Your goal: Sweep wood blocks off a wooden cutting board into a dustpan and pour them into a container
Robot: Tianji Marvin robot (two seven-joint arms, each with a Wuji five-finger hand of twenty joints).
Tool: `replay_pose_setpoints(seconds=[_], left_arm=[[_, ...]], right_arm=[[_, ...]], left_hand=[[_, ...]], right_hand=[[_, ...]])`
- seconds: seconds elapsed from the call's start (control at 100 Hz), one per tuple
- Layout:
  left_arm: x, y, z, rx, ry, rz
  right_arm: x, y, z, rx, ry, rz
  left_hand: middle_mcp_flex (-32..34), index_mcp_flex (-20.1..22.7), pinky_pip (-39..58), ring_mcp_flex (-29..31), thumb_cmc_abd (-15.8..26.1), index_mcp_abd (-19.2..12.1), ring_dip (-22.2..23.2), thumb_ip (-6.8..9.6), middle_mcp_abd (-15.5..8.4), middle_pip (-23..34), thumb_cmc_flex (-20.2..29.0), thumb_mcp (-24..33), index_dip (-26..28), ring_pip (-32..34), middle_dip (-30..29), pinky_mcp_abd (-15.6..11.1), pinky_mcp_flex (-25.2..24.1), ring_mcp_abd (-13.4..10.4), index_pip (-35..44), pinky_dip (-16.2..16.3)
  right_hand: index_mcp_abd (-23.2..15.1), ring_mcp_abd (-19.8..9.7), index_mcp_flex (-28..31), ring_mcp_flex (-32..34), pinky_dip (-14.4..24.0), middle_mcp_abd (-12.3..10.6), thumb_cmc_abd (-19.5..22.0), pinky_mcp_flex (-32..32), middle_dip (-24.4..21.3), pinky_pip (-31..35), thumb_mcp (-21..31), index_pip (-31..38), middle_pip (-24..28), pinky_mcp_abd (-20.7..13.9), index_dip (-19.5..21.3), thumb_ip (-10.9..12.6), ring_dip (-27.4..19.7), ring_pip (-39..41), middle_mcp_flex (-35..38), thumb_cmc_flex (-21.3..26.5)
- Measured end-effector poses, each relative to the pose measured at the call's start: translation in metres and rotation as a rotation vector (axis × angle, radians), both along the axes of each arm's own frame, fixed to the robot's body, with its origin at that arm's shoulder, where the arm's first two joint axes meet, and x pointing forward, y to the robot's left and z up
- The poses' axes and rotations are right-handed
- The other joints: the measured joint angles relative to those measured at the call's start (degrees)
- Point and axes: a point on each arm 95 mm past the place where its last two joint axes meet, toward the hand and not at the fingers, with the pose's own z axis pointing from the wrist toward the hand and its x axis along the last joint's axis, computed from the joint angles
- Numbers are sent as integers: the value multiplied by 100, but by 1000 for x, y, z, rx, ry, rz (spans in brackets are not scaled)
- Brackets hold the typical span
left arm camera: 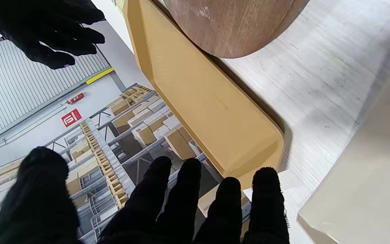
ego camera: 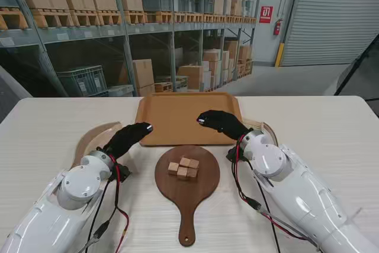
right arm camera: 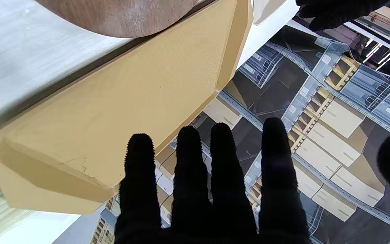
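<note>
The white table (ego camera: 47, 117) carries everything. At its far edge in the middle lies the tan tray (ego camera: 177, 117), smooth plastic with a raised rim. Nearer to the robot lies the round cutting board (ego camera: 204, 186), dark stiff wood with a handle toward the near edge. Beside the left arm lies a curved beige dustpan (ego camera: 95, 137). On the board's middle lie the wood blocks (ego camera: 183, 169), small light cubes, hard; they would probably slide easily. The left hand (ego camera: 127, 137) and right hand (ego camera: 222, 124) hover with fingers spread, holding nothing.
</note>
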Motion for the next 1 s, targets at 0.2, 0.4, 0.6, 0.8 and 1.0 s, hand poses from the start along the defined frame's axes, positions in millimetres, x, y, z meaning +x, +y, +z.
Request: replay_pose_setpoints(seconds=[0.2,0.4,0.6,0.8,1.0], left_arm=[[0,0,-1,-1,10,-2],[-3,-1,0,3,9,-5],[-5,4,2,28,7,1],[-15,18,8,99,-4,3],[-30,42,13,216,-11,5]], right_arm=[[0,0,0,0,1,-1],[-1,-3,-2,2,4,-6],[-1,-6,-1,4,4,-13],[-2,-9,-3,0,2,-12],[-4,-10,-7,0,14,-10]], left_hand=[[0,0,1,1,0,0,-2,0,0,0,0,0,0,1,0,0,2,0,0,4],[0,76,1,1,0,1,-2,0,0,0,0,0,0,1,0,0,4,0,0,6],[0,76,1,1,0,1,-3,0,0,0,0,0,0,2,0,0,7,0,0,61],[0,76,1,1,0,1,-7,0,0,0,0,0,0,2,1,0,13,0,0,61],[-20,84,-58,1,-424,1,-72,0,0,-6,2,-1,-6,-94,1,-68,-56,0,-46,61]], right_hand=[[0,0,1,18,5,0,70,24,0,-1,-56,0,0,1,-4,0,0,0,16,0],[0,0,2,20,14,0,70,37,8,-2,-57,1,37,1,-4,0,0,0,125,0],[0,0,5,20,73,0,70,71,17,-2,-58,2,43,1,-4,0,0,0,125,0],[1,0,24,20,77,0,70,82,71,-2,-59,2,49,1,-5,0,-1,0,247,0],[1,0,28,21,86,0,70,85,77,-2,-60,2,49,1,-5,0,-1,0,247,0]])
